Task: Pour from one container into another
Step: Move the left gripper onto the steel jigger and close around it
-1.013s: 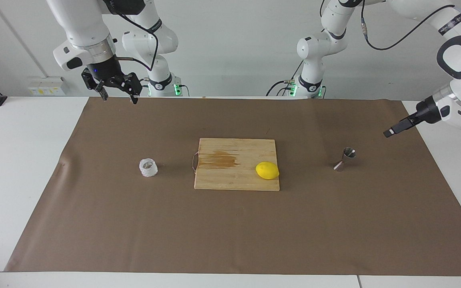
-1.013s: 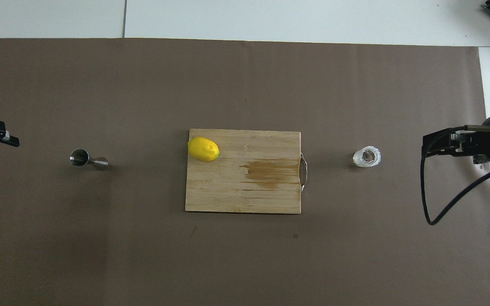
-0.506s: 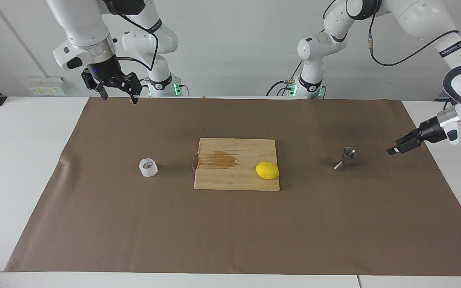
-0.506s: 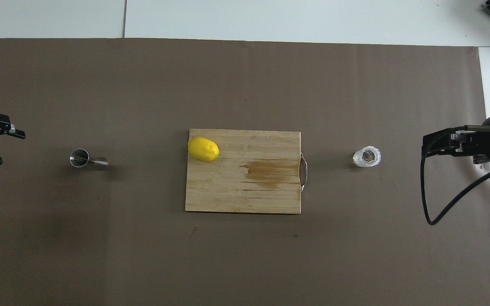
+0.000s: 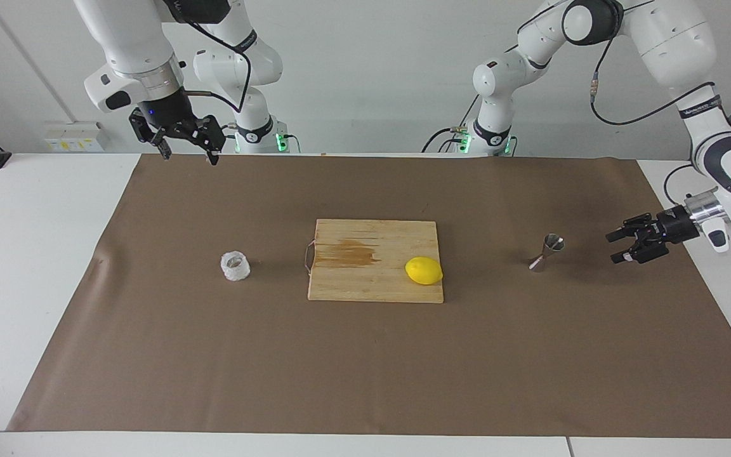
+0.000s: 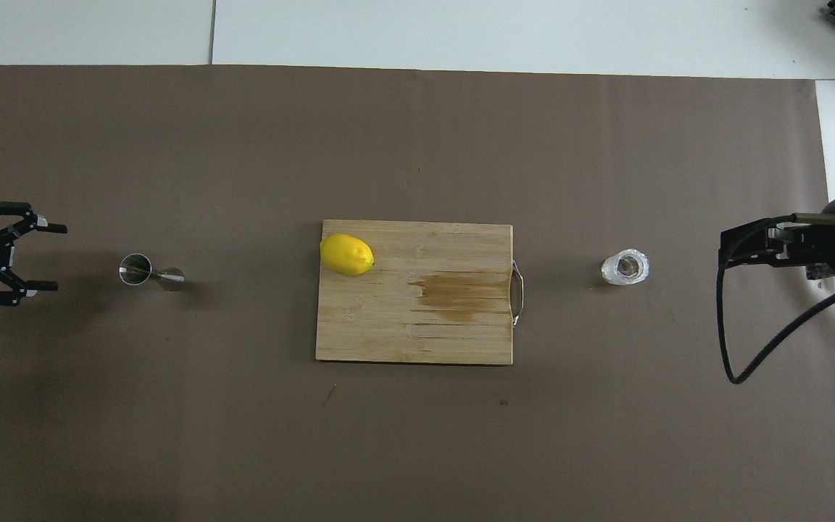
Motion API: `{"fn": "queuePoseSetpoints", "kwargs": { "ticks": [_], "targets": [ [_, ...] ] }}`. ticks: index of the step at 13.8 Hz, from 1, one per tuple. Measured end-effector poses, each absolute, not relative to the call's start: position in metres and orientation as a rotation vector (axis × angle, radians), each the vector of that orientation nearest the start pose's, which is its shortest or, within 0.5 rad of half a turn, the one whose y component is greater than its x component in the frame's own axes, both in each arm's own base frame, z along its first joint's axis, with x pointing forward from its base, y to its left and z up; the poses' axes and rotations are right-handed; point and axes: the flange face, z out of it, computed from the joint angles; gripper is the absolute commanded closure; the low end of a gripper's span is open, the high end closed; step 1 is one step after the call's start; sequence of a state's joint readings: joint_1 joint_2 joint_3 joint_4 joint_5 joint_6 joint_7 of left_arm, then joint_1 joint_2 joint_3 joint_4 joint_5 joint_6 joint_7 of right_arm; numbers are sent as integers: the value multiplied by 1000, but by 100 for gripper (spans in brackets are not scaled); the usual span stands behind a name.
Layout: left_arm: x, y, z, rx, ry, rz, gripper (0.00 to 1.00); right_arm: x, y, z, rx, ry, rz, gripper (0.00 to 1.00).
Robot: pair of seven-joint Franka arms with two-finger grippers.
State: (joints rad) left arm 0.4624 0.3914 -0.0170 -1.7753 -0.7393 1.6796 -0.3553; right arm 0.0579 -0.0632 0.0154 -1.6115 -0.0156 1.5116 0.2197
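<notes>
The white crinkly cup stands on the brown paper toward the right arm's end of the table. The steel jigger stands upright toward the left arm's end. My left gripper hangs low over the paper beside the jigger, on the left arm's end side. It is open, its fingers point at the jigger, and a gap separates them. My right gripper waits open, high over the paper's edge near its base, well apart from the cup.
A wooden cutting board with a dark stain lies in the middle between the cup and the jigger. A yellow lemon sits on its corner nearest the jigger. A black cable loops from the right arm.
My left gripper has come down and moved in toward the jigger, turning so both open fingers face it. The right arm, cup, jigger and lemon have not moved.
</notes>
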Motion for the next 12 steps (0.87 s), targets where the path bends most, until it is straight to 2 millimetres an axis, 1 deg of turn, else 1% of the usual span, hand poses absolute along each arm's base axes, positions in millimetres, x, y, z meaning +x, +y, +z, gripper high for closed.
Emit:
{"fn": "queuePoseSetpoints", "kwargs": {
  "ticks": [1,2,3,7,9,10,12],
  "targets": [
    [562,200,317,1952,1278,-568,0,527,37,635,-3154,232,54,0],
    [552,199,306,1892,1351,-594,0,527,37,635,-3154,232,54,0],
    [546,198,301,1851,1411,-614,0,527,37,635,-3154,232,54,0],
    [537,192,303,1704,1613,-694,0,527,37,635,-3154,232,54,0],
    [530,186,294,1625,1685,-715,0,527,37,635,-3154,232,54,0],
    [525,183,288,1600,1705,-721,0,527,37,635,-3154,232,54,0],
    [519,180,282,1558,1716,-731,0,527,37,635,-3154,232,54,0]
  ]
}}
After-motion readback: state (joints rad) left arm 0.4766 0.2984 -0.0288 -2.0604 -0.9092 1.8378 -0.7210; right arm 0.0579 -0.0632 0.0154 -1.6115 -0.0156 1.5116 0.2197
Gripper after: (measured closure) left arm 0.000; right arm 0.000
